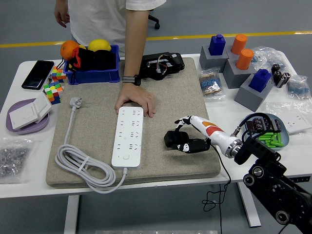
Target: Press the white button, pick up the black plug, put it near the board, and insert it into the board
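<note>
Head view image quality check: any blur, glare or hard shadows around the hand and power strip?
Head view: sharp throughout, with no motion blur on the right hand or the black plug it is reaching for. Lighting is even and diffuse; the power strip is bright white, yet its sockets stay readable. Only soft shadows on the grey mat. Slight wide-angle bowing along the table edge.
</note>
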Robot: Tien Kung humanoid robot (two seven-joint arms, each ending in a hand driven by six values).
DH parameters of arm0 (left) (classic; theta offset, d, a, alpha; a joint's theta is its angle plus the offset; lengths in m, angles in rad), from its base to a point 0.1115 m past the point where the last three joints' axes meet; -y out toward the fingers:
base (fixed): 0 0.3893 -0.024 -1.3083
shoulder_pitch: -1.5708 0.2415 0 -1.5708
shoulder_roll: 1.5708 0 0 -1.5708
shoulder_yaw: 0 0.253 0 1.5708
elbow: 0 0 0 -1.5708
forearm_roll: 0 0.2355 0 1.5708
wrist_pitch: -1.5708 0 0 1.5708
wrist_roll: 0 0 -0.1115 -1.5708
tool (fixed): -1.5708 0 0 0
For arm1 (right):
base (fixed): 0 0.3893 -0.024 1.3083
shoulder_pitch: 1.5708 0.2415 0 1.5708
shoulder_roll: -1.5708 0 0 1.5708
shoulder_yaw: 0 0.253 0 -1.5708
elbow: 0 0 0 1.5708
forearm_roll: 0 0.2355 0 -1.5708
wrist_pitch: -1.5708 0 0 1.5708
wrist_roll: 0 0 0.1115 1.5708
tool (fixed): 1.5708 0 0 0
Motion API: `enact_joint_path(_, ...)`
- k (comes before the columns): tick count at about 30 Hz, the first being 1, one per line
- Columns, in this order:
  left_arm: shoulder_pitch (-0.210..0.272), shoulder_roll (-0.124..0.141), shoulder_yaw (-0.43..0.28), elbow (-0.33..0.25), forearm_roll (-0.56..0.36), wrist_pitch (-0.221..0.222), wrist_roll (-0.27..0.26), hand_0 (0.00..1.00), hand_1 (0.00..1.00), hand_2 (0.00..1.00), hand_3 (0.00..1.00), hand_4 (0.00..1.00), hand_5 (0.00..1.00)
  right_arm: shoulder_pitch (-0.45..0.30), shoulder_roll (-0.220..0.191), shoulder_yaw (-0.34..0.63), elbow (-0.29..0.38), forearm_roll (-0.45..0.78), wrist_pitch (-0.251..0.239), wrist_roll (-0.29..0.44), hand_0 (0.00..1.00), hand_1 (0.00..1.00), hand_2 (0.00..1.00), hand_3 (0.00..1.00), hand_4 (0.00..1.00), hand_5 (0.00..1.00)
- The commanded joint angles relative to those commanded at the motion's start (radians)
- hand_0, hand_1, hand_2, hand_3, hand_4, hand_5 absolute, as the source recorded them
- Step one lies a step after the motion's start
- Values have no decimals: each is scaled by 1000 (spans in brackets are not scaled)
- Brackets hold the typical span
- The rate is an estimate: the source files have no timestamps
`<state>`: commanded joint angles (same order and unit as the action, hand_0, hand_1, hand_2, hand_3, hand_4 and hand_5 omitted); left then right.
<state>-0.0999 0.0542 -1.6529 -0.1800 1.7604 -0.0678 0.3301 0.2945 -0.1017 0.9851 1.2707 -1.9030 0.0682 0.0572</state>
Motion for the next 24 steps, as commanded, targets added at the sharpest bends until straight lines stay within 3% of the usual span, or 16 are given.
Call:
enact_joint_path(19,-4,0,3,0,-6,0,-1,706,681,631,704,570,219,35,23,-36,-72,-4,-32,12,707,737,733,519,874,259)
enact_joint_path(20,-4,0,4,0,-7,0,-1,706,682,631,705,570,219,35,23,-35,-75,-6,-33,14,607,694,702,507,854,239)
enact_joint_path(24,-1,0,0,0,-4,1,0,706,682,631,705,570,219,35,23,-33,-82,-13,-34,15,607,694,702,507,854,239)
